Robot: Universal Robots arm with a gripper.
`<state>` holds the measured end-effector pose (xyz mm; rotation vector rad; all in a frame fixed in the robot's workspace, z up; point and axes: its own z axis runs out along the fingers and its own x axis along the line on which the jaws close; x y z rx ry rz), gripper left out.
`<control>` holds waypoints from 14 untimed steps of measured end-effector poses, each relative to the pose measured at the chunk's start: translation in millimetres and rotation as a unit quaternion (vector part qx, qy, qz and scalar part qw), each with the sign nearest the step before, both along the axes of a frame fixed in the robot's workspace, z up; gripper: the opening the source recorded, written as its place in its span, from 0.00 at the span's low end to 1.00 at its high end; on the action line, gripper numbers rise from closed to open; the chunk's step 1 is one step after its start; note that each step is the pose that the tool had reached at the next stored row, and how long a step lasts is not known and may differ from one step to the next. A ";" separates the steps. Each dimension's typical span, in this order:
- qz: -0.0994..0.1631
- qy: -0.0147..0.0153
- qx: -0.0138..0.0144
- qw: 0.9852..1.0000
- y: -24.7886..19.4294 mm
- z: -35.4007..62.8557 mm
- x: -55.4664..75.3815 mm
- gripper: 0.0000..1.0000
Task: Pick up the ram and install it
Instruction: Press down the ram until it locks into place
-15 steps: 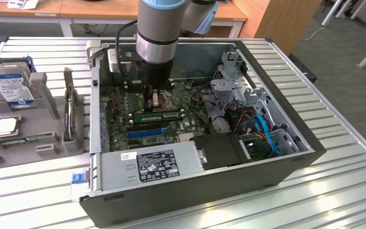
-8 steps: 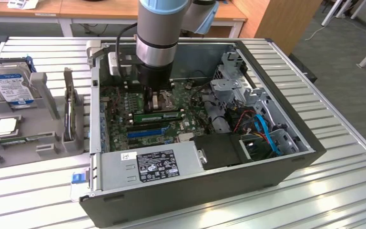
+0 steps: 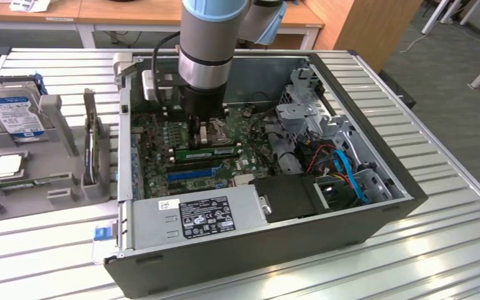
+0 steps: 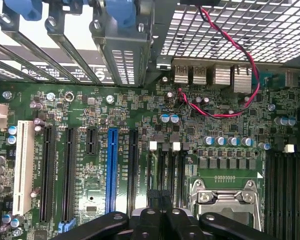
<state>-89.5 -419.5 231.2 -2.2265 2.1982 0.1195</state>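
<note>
The black gripper [image 4: 162, 220] is shut, just above the green board [image 4: 140, 125]. A long blue slot [image 4: 111, 170] is beside it. A red and black wire [image 4: 230, 75] loops farther away.

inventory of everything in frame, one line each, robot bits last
PC case: 1, black, open on the slatted table, centre of the exterior view.
Motherboard: 1, green, on the case floor.
Ram: 2, green sticks, one standing in a memory slot of the motherboard inside the case, just in front of the arm, one in the grey holder.
Expansion slot: 1, blue, among black slots on the board.
Processor socket: 1, silver frame, close to the claw.
Power supply: 1, grey with black label, near side of the case.
Hard drive: 1, silver with blue label, upright in the grey holder at the exterior view's left.
Table: 1, slatted metal.
Arm: 1, grey and blue, reaching down into the case.
Claw: 1, black, shut, holding nothing, above the board.
</note>
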 end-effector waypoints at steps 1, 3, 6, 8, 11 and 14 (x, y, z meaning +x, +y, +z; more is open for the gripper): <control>0.000 0.000 0.000 1.000 0.0 -0.1 0.0 0.10; 0.000 0.000 0.000 1.000 0.0 -0.7 0.0 0.10; 0.000 0.000 0.000 1.000 0.0 -1.5 0.0 0.10; 0.000 0.000 0.000 1.000 0.0 -1.9 0.0 0.10; 0.000 0.000 0.000 1.000 0.0 -2.0 0.0 0.10; 0.000 0.000 0.000 1.000 0.0 -2.0 0.0 0.10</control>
